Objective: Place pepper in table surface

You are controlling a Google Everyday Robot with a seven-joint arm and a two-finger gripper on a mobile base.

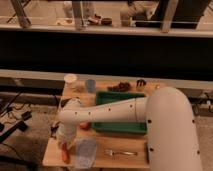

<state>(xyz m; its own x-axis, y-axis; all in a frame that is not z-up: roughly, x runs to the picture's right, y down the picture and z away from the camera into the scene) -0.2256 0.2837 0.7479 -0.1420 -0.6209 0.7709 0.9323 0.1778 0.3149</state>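
Note:
The slim orange-red pepper (pixel 65 153) is at the front left corner of the light-brown wooden table surface (pixel 127 145), low against the wood. My gripper (pixel 63 141) is at the end of the white arm, pointing down at the pepper's upper end. The arm's wrist hides where the gripper meets the pepper, so I cannot tell whether it holds it.
A folded grey cloth (pixel 85 152) lies just right of the pepper, and a fork (pixel 120 152) further right. A round apple (pixel 85 126) sits beside the green tray (pixel 116 126). A white cup (pixel 71 80), a blue cup (pixel 90 85) and dark items (pixel 120 87) stand at the back.

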